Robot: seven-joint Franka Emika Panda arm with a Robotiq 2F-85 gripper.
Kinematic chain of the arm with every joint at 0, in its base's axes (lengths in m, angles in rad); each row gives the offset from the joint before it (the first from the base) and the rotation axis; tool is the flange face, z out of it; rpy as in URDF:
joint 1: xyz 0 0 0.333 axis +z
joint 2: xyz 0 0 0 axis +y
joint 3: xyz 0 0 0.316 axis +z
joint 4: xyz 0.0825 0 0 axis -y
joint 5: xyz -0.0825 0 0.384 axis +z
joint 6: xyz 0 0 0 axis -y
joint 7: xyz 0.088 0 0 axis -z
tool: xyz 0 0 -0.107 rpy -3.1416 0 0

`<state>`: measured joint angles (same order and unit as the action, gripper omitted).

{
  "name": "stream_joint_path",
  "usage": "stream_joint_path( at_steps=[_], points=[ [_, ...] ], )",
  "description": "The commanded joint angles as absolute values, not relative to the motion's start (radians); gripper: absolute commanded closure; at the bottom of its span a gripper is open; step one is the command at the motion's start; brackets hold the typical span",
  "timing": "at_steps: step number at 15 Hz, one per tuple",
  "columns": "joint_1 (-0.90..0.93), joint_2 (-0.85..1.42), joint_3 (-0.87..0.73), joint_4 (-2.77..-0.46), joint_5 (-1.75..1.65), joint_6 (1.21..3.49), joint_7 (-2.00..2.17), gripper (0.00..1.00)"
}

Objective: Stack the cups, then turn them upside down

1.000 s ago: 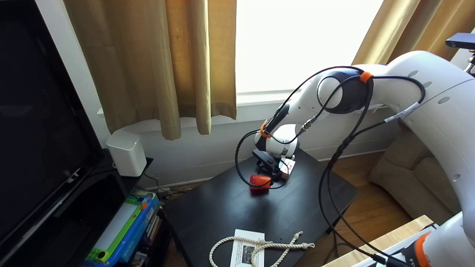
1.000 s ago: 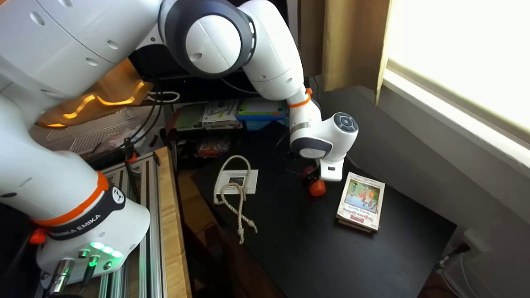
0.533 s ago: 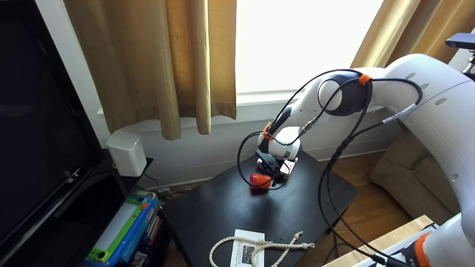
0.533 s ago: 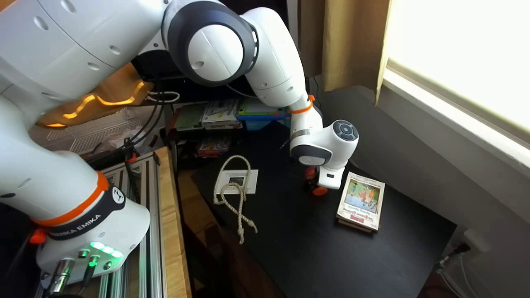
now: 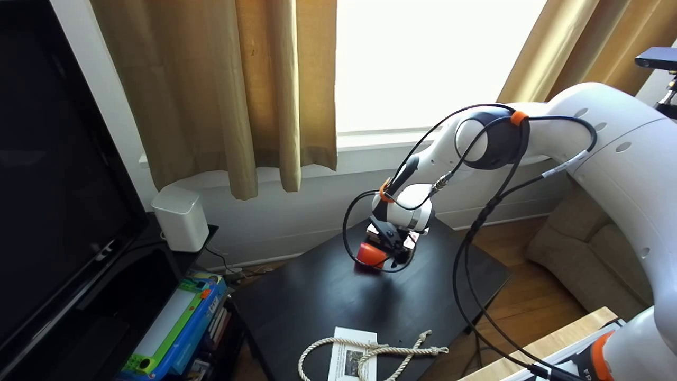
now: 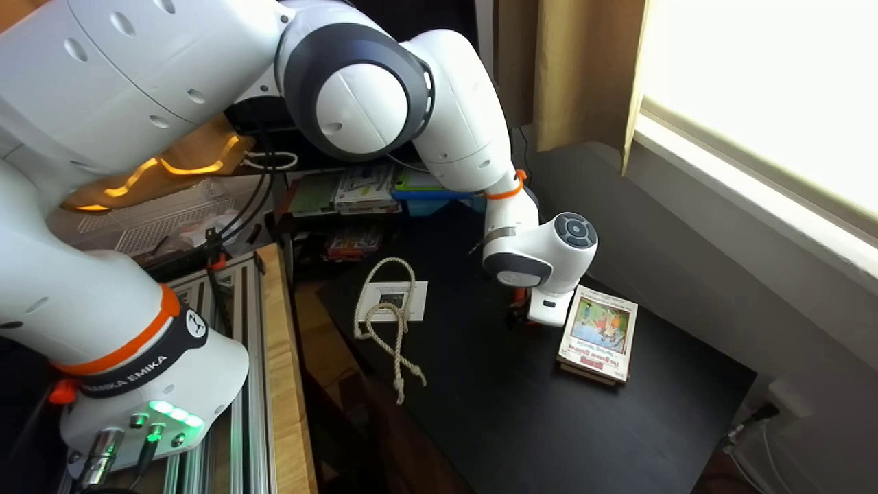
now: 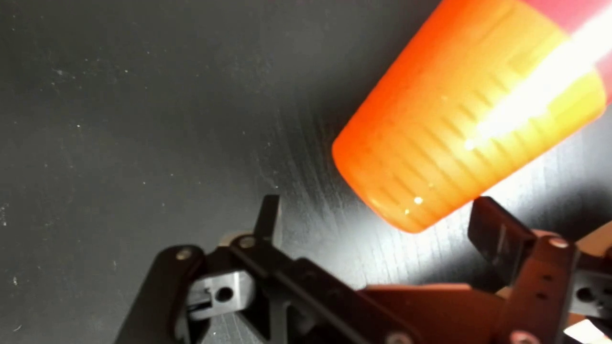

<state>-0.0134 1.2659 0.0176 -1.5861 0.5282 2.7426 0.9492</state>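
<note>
Two cups lie on their side on the black table, an orange cup (image 7: 430, 138) with its wide end against a pinkish-red cup (image 7: 564, 14) at the top right corner of the wrist view. The orange one seems pushed into the red one, though its rim is hidden. My gripper (image 7: 377, 200) is open, with the orange cup's narrow base just ahead of the gap between its fingertips. The right finger (image 7: 499, 234) overlaps the cup's lower edge in view; whether it touches, I cannot tell. The cups (image 5: 372, 255) show beside the gripper (image 5: 400, 255) in an exterior view.
A small stack of books (image 6: 598, 333) lies close to the wrist, on the window side. Farther off on the table are a rope (image 6: 400, 343) and a white card (image 6: 416, 302). The arm's cables (image 5: 346, 233) loop near the cups.
My gripper has moved lower, toward the books. The cups have turned slightly on the table and are more hidden behind the hand in an exterior view. The jaws have stayed open.
</note>
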Motion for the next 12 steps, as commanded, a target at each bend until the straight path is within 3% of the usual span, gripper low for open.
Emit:
stream_joint_path(
  at_steps=[1,12],
  points=[
    [-0.038,1.292,0.042,-1.559,0.54,2.764,0.959,0.0],
    [-0.038,1.282,0.089,-1.498,0.525,2.743,0.939,0.0]
  ],
)
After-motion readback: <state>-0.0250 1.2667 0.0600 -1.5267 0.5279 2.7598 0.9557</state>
